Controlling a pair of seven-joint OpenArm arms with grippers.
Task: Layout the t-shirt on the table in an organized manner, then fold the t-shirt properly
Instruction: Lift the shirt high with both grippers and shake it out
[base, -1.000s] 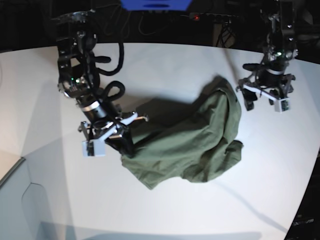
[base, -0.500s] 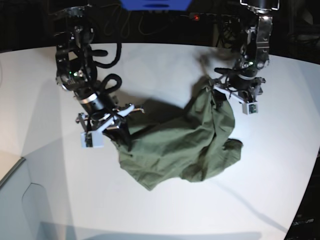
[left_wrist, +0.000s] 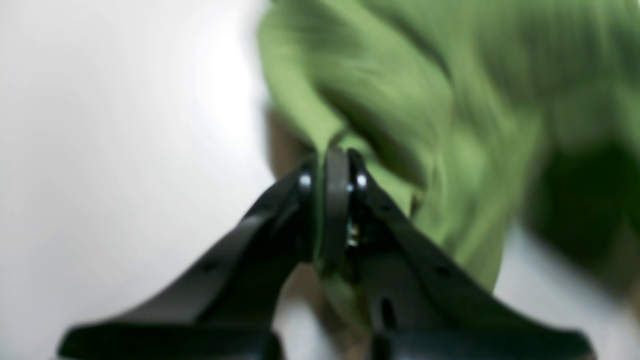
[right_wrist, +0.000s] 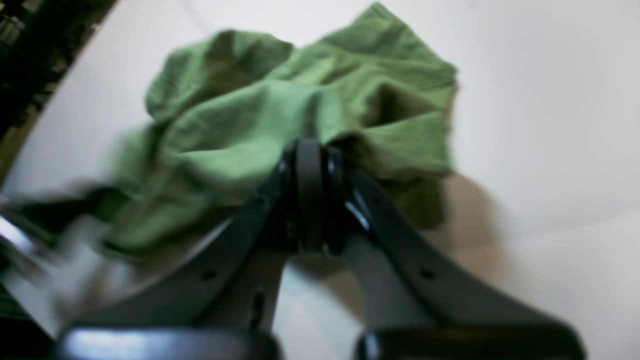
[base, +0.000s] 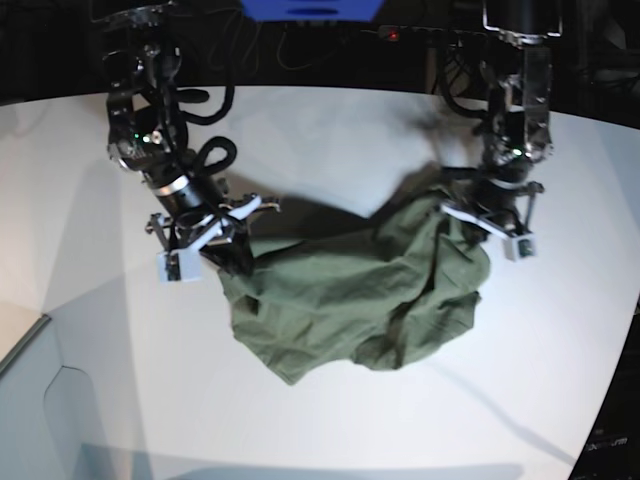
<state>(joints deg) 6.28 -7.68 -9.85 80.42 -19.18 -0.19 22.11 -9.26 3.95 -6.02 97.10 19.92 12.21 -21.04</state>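
- Two claws are now gripping the t-shirt (base: 350, 295), which is lying crumpled in a loose heap near the middle of the white desk (base: 330, 130)
- On the base view's right, the left claw (base: 478, 212) is sitting on the far right edge of the cloth; a second ago it was hanging wide apart over bare desk beside the shirt, so it has come in and snapped together
- From the left wrist view the left claw (left_wrist: 334, 170) is showing its jaws pressed together with a fold of green fabric (left_wrist: 380, 100) pinched between them, though the picture is blurred
- On the base view's left, the right claw (base: 222, 255) is staying clamped on the shirt's opposite edge; the right wrist view is showing the same, with the right claw (right_wrist: 310, 165) closed on bunched cloth (right_wrist: 300, 110)
- Compared with a second ago, the heap is looking pulled a little wider between the arms
- Judging from this, the laying-out stage is only starting: with both edges held, the arms are likely getting ready to lift or spread the shirt flat, and folding is not yet begun
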